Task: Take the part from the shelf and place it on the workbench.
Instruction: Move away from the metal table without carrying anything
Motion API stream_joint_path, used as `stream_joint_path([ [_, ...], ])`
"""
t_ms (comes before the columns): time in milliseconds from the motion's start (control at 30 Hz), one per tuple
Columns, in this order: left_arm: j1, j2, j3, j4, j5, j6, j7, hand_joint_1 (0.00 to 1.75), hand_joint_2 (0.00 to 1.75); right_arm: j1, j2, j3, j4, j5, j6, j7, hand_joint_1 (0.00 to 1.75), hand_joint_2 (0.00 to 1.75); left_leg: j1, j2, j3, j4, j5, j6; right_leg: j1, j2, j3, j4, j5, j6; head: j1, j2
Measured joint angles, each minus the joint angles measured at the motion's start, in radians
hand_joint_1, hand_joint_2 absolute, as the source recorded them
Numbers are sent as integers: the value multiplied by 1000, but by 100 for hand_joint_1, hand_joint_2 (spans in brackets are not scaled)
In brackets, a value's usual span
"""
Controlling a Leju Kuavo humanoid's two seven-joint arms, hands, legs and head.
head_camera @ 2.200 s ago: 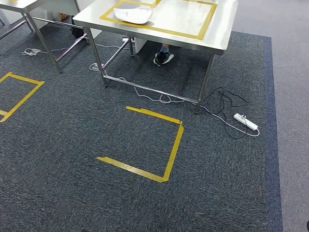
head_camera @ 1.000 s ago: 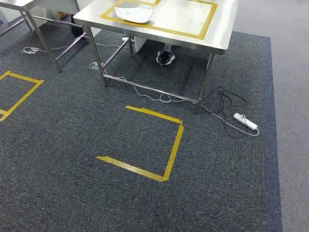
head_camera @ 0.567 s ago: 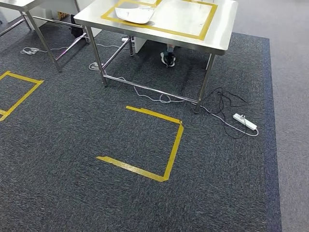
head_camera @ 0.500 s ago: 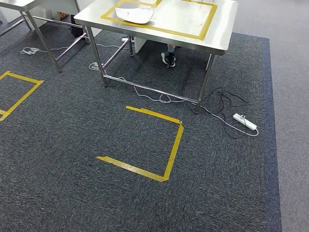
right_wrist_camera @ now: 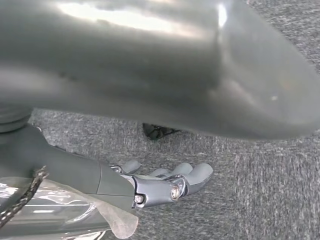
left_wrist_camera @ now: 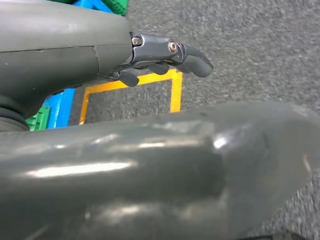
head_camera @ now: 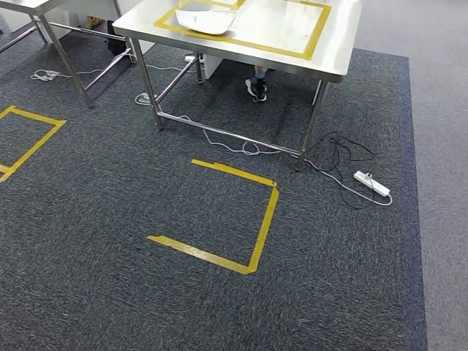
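On dark carpet, steel workbench (head_camera: 331, 51) bears the white part (head_camera: 205, 19); both hands (left_wrist_camera: 166, 52) (right_wrist_camera: 166, 185) hang empty, fingers loosely extended.

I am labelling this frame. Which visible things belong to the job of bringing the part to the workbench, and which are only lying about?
Belongs to the job:
workbench
white part on it
left hand
right hand

Just lying about:
power strip
cables
yellow floor tape
a person's shoe

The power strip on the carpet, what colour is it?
White; the power strip shows best in the head view, beside a dark tangled cable.
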Motion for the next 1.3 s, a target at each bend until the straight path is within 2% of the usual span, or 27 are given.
stream_joint_path([
  [67,2,1,-7,1,0,-4,-3,0,0,2,-3,-12,0,0,0,-1,0,0,2,0,0,-5,3,6,0,1,0,3,-4,6,0,0],
  [100,3,0,-10,2,0,-6,-4,0,0,3,-4,-17,0,0,0,-2,0,0,5,1,0,-9,6,10,0,2,-3,13,-16,10,1,0],
  [133,3,0,-12,2,0,-7,-4,0,0,3,-6,-20,0,0,0,-2,0,0,8,1,-1,-14,10,15,-1,3,-16,44,-42,14,1,0],
  [233,3,-2,-15,4,16,-9,-6,0,0,8,-9,-38,0,0,-9,6,0,0,12,5,-12,-16,17,19,-8,5,-99,232,-155,23,3,0],
  [267,3,-4,-13,5,26,-5,-5,0,0,11,-9,-52,0,0,-16,11,0,0,12,6,-16,-15,18,18,-10,5,-117,276,-170,25,3,0],
  [300,3,-6,-12,7,34,0,-2,0,0,15,-9,-68,0,0,-21,15,0,0,12,7,-19,-15,20,15,-12,5,-115,282,-164,26,3,0],
  [333,3,-8,-10,11,37,7,3,0,0,18,-9,-82,0,0,-22,15,0,0,12,9,-21,-14,22,13,-14,4,-94,247,-141,26,3,0],
  [400,3,-11,-9,22,32,19,15,0,0,19,-10,-99,0,0,-16,11,0,0,12,15,-22,-13,26,6,-14,-10,-13,98,-75,20,2,0],
  [433,4,-11,-9,26,29,22,20,0,0,17,-11,-104,0,0,-13,8,0,0,11,19,-21,-13,28,1,-12,-17,18,35,-51,15,2,0],
  [467,3,-11,-9,30,27,24,23,0,0,15,-12,-108,0,0,-12,7,0,0,11,22,-21,-12,30,-5,-10,-21,36,-2,-38,10,0,0],
  [567,3,-11,-9,35,26,25,26,0,0,16,-12,-118,0,0,-9,6,0,0,17,28,-19,-14,38,-26,-4,-12,36,-16,-21,-10,-2,0],
  [600,3,-11,-9,37,26,25,27,0,0,17,-12,-119,0,0,-9,6,0,0,19,24,-22,-6,29,-33,-5,-9,34,-19,-13,-17,-2,0],
  [633,4,-10,-9,38,26,25,27,0,0,17,-12,-120,0,0,-9,6,0,0,21,17,-31,19,6,-39,-7,-7,31,-22,-6,-23,-4,0],
  [667,4,-10,-9,39,26,25,27,0,0,17,-12,-121,0,0,-9,6,0,0,22,8,-47,65,-31,-44,-9,-4,28,-24,1,-28,-6,0],
  [733,5,-9,-9,41,27,25,27,0,0,17,-12,-121,0,0,-9,6,0,0,25,-1,-91,203,-118,-51,-8,4,20,-22,6,-33,-8,0],
  [767,5,-9,-8,41,31,25,25,0,0,18,-12,-121,0,0,-8,6,0,0,25,-2,-105,258,-144,-53,-8,9,17,-21,7,-34,-8,0],
  [800,5,-9,-8,42,36,25,21,0,0,19,-12,-121,0,0,-7,7,0,0,26,-2,-104,279,-149,-55,-8,15,16,-19,9,-33,-8,0],
  [833,5,-9,-8,42,42,25,18,0,0,19,-12,-121,0,0,-4,9,0,0,27,-3,-84,260,-135,-55,-8,23,16,-15,9,-31,-8,0],
  [900,4,-9,-11,42,53,24,14,0,0,15,-12,-121,0,0,0,12,0,0,31,-20,-8,136,-77,-55,-10,42,15,-3,7,-25,-8,0],
  [967,3,-9,-15,42,59,23,14,0,0,10,-12,-121,0,0,3,14,0,0,34,-47,47,35,-51,-49,-9,58,2,14,2,-14,-9,0],
  [1000,2,-9,-18,42,61,23,13,0,0,9,-12,-121,0,0,6,14,0,0,34,-56,52,19,-56,-45,-9,64,-6,20,1,-7,-9,0],
  [1067,-1,-9,-25,41,68,22,12,0,0,9,-12,-122,0,0,11,16,0,0,33,-48,48,13,-60,-34,-10,73,-22,27,3,4,-10,0],
  [1133,-2,-9,-37,39,82,22,12,0,0,9,-12,-123,0,0,14,18,0,0,35,-34,44,10,-56,-22,-11,55,-41,52,-15,14,-6,0],
  [1167,-2,-9,-44,39,91,22,13,0,0,8,-12,-124,0,0,15,18,0,0,36,-25,43,8,-55,-17,-11,40,-64,93,-40,18,-4,0],
  [1233,-1,-9,-56,38,102,22,14,0,0,4,-12,-128,0,0,16,18,0,0,33,-6,38,8,-54,-10,-12,19,-132,230,-103,25,1,0],
  [1267,-1,-9,-60,38,105,22,15,0,0,4,-12,-129,0,0,16,18,0,0,31,4,36,8,-53,-8,-12,16,-163,293,-124,27,1,0],
  [1300,-1,-9,-63,37,106,22,15,0,0,5,-12,-131,0,0,16,19,0,0,29,13,34,8,-53,-7,-13,15,-178,325,-128,27,1,0],
])
